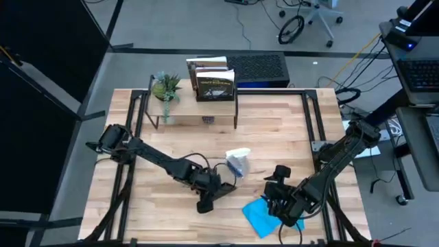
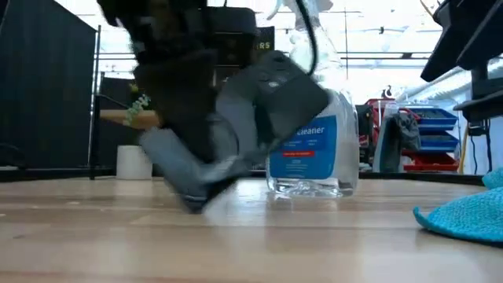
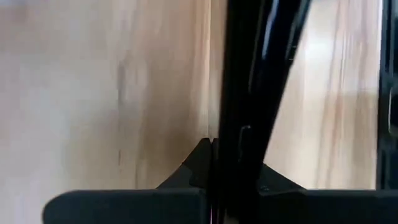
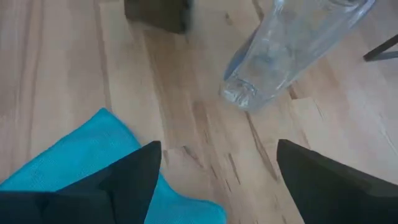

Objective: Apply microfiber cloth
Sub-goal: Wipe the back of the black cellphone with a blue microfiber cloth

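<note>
our right gripper [image 4: 217, 180] hovers with its 2 fingers spread wide over the microfiber cloth [image 1: 262, 217], which lies at 5 o'clock on the table [image 1: 274, 123], likely lined up to pinch it. our left gripper [image 1: 209, 199] clamps the black phone [image 3: 261, 93] on edge at 6 o'clock, presenting it for wiping; the spray bottle [image 2: 310, 141] stands between.

arms: two dark, slim, jointed, matte black links | cabling: thin black cable looping beside the left arm's wrist | left gripper [image 1: 208, 200]: black, blocky housing | right gripper [image 4: 217, 177]: two broad, flat, black fingers [image 4: 134, 174] with angular tips
</note>
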Action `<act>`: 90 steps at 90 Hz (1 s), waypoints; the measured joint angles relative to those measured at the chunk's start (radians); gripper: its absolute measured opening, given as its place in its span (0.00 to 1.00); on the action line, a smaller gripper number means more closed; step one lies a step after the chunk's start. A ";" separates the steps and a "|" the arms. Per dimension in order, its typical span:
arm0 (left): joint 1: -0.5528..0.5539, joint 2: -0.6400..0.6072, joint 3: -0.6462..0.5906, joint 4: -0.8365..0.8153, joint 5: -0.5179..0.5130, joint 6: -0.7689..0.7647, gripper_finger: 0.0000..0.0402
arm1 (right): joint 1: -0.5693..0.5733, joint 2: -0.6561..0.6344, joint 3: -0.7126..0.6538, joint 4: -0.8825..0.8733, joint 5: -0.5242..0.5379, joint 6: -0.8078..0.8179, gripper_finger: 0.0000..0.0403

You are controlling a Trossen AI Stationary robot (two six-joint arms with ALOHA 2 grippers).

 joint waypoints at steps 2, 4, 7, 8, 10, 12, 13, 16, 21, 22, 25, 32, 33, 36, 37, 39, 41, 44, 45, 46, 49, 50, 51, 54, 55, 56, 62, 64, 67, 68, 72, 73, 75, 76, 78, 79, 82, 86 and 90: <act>-0.002 0.000 0.000 -0.003 0.021 -0.002 0.02 | 0.000 0.000 0.000 0.000 0.002 0.000 0.75; -0.005 0.001 0.000 -0.005 0.041 -0.002 0.02 | -0.001 0.000 0.000 0.000 0.004 -0.001 0.75; -0.009 0.002 0.000 -0.009 0.062 -0.001 0.02 | -0.003 0.000 0.000 0.000 0.007 -0.003 0.75; -0.009 0.004 0.000 -0.008 0.064 -0.001 0.02 | -0.003 0.000 0.000 0.000 0.008 -0.003 0.75; -0.010 0.011 0.000 -0.002 0.068 0.001 0.02 | -0.005 0.000 0.000 0.000 0.011 -0.004 0.75; -0.010 0.019 0.000 0.007 0.070 0.002 0.02 | -0.007 0.000 -0.002 0.003 0.011 -0.004 0.75; -0.009 0.024 0.000 0.015 0.071 0.004 0.02 | -0.008 0.000 -0.004 0.007 0.012 -0.004 0.75; -0.006 0.033 0.001 0.034 0.072 0.005 0.02 | -0.013 0.000 -0.011 0.013 0.012 -0.004 0.75; 0.003 0.045 0.002 0.052 0.081 0.015 0.02 | -0.019 0.000 -0.027 0.030 0.011 -0.003 0.75; 0.005 0.049 0.002 0.056 0.083 0.017 0.02 | -0.020 0.000 -0.030 0.036 0.010 -0.003 0.75; 0.011 0.059 0.001 0.071 0.086 0.019 0.02 | -0.023 0.000 -0.043 0.059 0.004 -0.003 0.75; 0.022 0.067 0.001 0.098 0.087 0.020 0.04 | -0.025 0.000 -0.076 0.093 -0.011 0.006 0.75; 0.024 0.067 0.001 0.100 0.087 0.020 0.04 | -0.026 0.000 -0.079 0.097 -0.015 0.008 0.75; 0.027 0.068 0.001 0.108 0.088 0.020 0.05 | -0.028 0.000 -0.089 0.111 -0.023 0.011 0.75; 0.028 0.068 0.001 0.111 0.088 0.021 0.06 | -0.027 0.000 -0.092 0.117 -0.025 0.013 0.75; 0.031 0.068 0.000 0.117 0.087 0.022 0.06 | -0.027 0.000 -0.099 0.125 -0.027 0.017 0.75; 0.032 0.068 0.000 0.125 0.087 0.023 0.07 | -0.027 0.000 -0.106 0.132 -0.028 0.021 0.75; 0.034 0.069 0.000 0.137 0.087 0.023 0.08 | -0.028 0.000 -0.117 0.141 -0.029 0.024 0.75; 0.036 0.069 -0.001 0.141 0.087 0.023 0.08 | -0.028 0.000 -0.120 0.144 -0.029 0.024 0.75; 0.036 0.069 -0.001 0.145 0.087 0.024 0.08 | -0.028 0.000 -0.124 0.151 -0.029 0.024 0.75; 0.038 0.071 -0.002 0.154 0.086 0.027 0.08 | -0.028 0.000 -0.132 0.169 -0.029 0.023 0.75; 0.038 0.071 -0.002 0.157 0.085 0.027 0.09 | -0.028 0.000 -0.134 0.176 -0.029 0.023 0.75; 0.039 0.071 -0.002 0.160 0.085 0.027 0.09 | -0.028 0.000 -0.137 0.185 -0.030 0.023 0.75; 0.040 0.071 -0.002 0.165 0.084 0.028 0.09 | -0.028 0.000 -0.142 0.198 -0.029 0.023 0.75; 0.041 0.071 -0.002 0.166 0.084 0.029 0.09 | -0.028 0.000 -0.144 0.203 -0.028 0.023 0.75; 0.041 0.071 -0.002 0.166 0.084 0.031 0.09 | -0.029 0.000 -0.146 0.208 -0.028 0.023 0.75; 0.042 0.072 -0.002 0.168 0.080 0.034 0.08 | -0.029 0.000 -0.158 0.242 -0.029 0.015 0.75; 0.042 0.072 -0.002 0.168 0.079 0.034 0.08 | -0.029 0.000 -0.161 0.250 -0.029 0.014 0.75; 0.041 0.071 -0.002 0.169 0.079 0.033 0.07 | -0.029 0.000 -0.165 0.265 -0.028 0.008 0.75; 0.041 0.071 -0.002 0.170 0.079 0.034 0.07 | -0.029 0.000 -0.167 0.273 -0.028 0.007 0.75; 0.041 0.071 -0.002 0.172 0.079 0.033 0.07 | -0.029 0.000 -0.174 0.297 -0.028 0.000 0.75; 0.041 0.071 -0.002 0.172 0.079 0.033 0.06 | -0.029 0.000 -0.177 0.303 -0.028 -0.002 0.75; 0.041 0.071 -0.002 0.173 0.079 0.033 0.06 | -0.029 0.000 -0.182 0.314 -0.028 -0.005 0.75; 0.041 0.071 -0.002 0.173 0.079 0.033 0.06 | -0.029 0.000 -0.185 0.321 -0.028 -0.007 0.75; 0.041 0.071 -0.002 0.173 0.079 0.033 0.06 | -0.029 0.000 -0.190 0.334 -0.028 -0.010 0.75; 0.041 0.071 -0.002 0.174 0.079 0.033 0.06 | -0.029 0.000 -0.192 0.340 -0.029 -0.010 0.75; 0.041 0.071 -0.002 0.174 0.079 0.032 0.07 | -0.029 0.000 -0.198 0.355 -0.029 -0.011 0.75; 0.041 0.071 -0.002 0.174 0.079 0.031 0.07 | -0.029 0.000 -0.204 0.371 -0.036 -0.011 0.75; 0.041 0.071 -0.002 0.174 0.078 0.031 0.08 | -0.029 0.000 -0.208 0.376 -0.059 -0.011 0.75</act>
